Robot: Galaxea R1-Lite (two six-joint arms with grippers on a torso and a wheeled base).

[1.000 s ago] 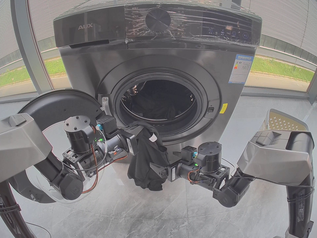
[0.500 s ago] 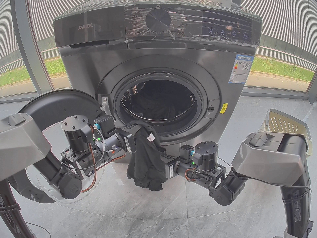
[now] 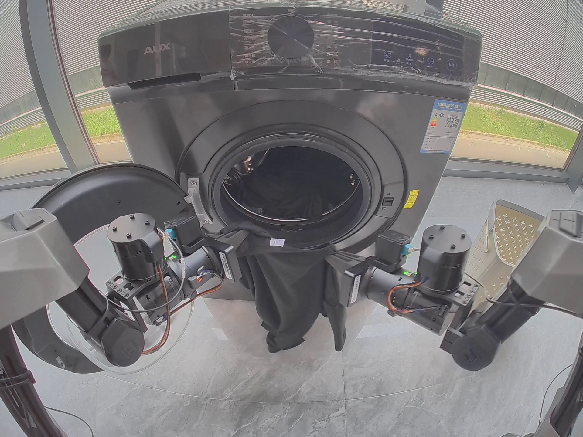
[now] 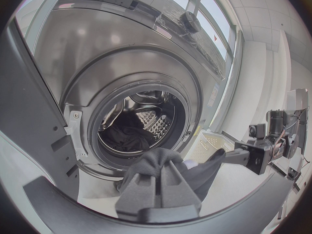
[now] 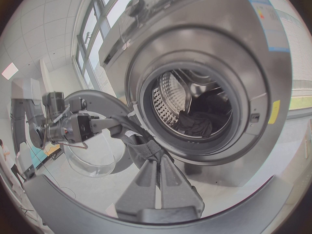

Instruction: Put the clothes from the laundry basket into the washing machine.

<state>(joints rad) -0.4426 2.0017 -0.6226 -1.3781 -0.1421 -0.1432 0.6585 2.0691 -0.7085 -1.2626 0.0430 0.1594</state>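
Black cloth garment [image 3: 290,292] hangs stretched between my left gripper [image 3: 243,245] and right gripper [image 3: 333,261], both clamped on its top edge, just below the mouth of the grey front-loading washing machine [image 3: 285,98] (dark clothes [image 5: 195,124] already inside). I judge pushing it in remains.

washing machine [image 3: 291,110]: one standing mid-frame | door [image 3: 103,195]: one hanging open at left | laundry basket [image 3: 510,232]: one sitting at right edge | black garment [image 3: 291,292]: one hanging at lower centre | left gripper [image 3: 240,245] and right gripper [image 3: 331,257]: two showing | dark clothes [image 3: 285,192] inside: number unclear
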